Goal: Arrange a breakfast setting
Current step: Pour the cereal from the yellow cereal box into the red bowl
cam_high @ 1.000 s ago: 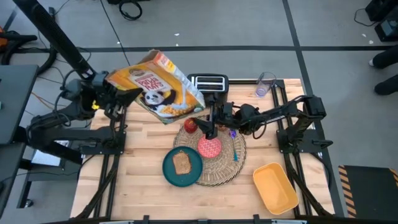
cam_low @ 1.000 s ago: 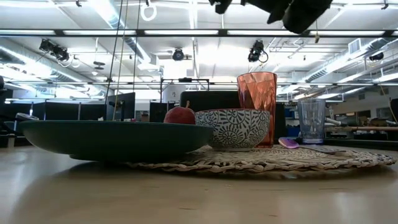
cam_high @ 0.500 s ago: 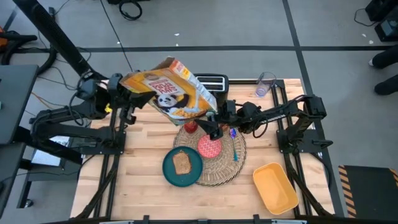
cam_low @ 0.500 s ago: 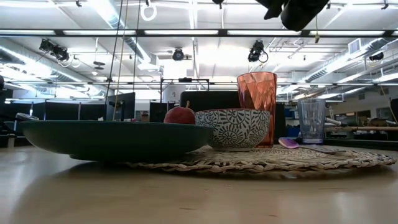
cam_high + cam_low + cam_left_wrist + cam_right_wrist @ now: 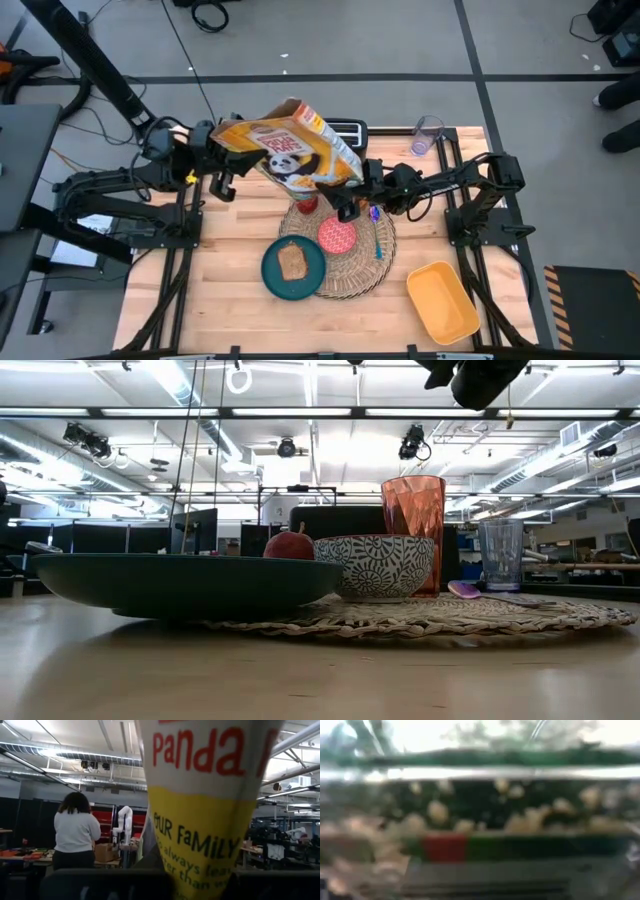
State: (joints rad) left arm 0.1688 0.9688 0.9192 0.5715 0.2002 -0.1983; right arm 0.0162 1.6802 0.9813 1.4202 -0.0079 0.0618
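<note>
My left gripper (image 5: 228,160) is shut on a yellow Panda cereal box (image 5: 292,152) and holds it tilted in the air over the far part of the woven placemat (image 5: 352,272). The teal plate (image 5: 272,275) carries the toast (image 5: 292,262) and overlaps the mat's left edge. On the mat are the red bowl (image 5: 337,236), the blue spoon (image 5: 378,240) and the apple (image 5: 306,204), which is half hidden by the box. The orange cup (image 5: 412,510) shows only in the low view. My right gripper (image 5: 347,207) hangs at the box's right end, with a finger over its printed face. My left gripper pinches the cereal box by its squashed end (image 5: 196,879), the end toward the table's left. It comes from the left, slanting upward. The box is lifted clear of everything and stretches away from the gripper toward the table's right, with its printed face up.
A toaster (image 5: 340,126) stands at the far edge, partly under the box. A clear glass (image 5: 427,135) is at the far right and a yellow tub (image 5: 442,300) at the near right. A person (image 5: 75,832) stands in the room beyond.
My left gripper has carried the cereal box toward the table's right. The box has left the far-left area and now hangs over the apple and the cup and reaches in between my right gripper's fingers. My right gripper has tipped upward a little in place.
</note>
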